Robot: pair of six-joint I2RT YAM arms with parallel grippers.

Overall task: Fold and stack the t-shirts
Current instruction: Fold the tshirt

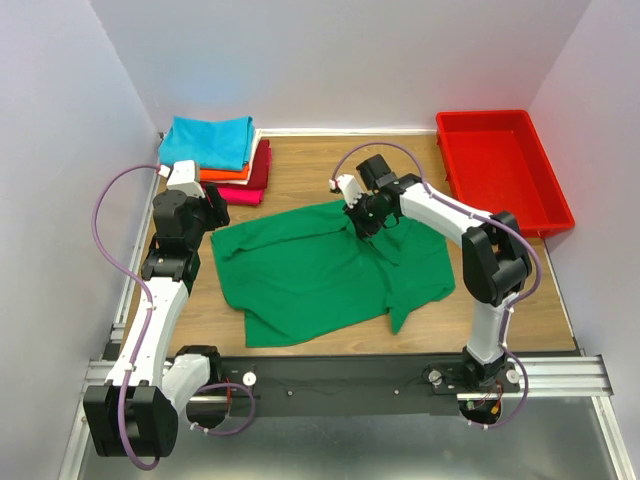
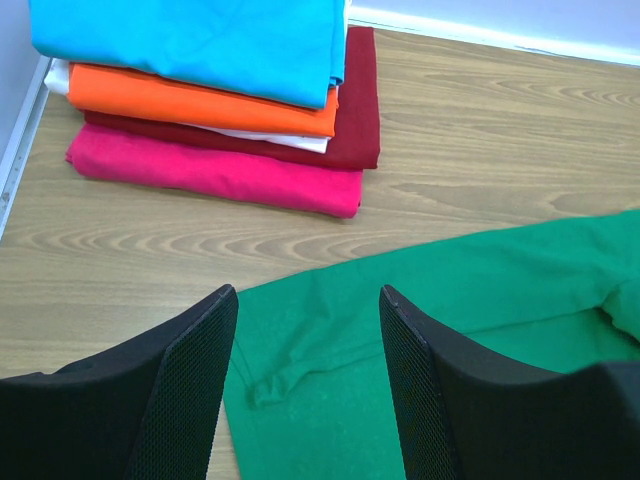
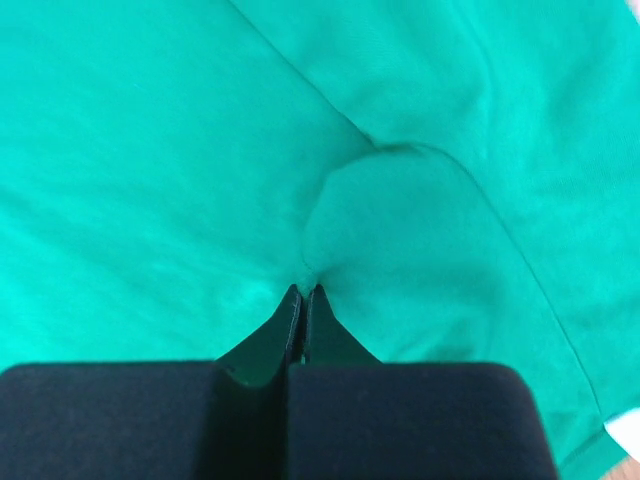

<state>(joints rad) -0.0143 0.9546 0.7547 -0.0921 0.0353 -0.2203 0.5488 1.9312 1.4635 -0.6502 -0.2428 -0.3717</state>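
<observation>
Right gripper [image 3: 303, 292], fingers pressed together on a pinch of cloth near the far edge of the green t-shirt [image 1: 320, 270], which lies rumpled and unfolded across the middle of the table. Left gripper [image 2: 307, 295], fingers spread and empty, hangs over the shirt's far-left corner. Folded tees [image 1: 222, 155] sit stacked in the far-left corner, with the red tray [image 1: 495, 165] at the far-right. Step judged: spreading before the first fold. Next, the left should close on its corner so both arms can draw the cloth flat.
</observation>
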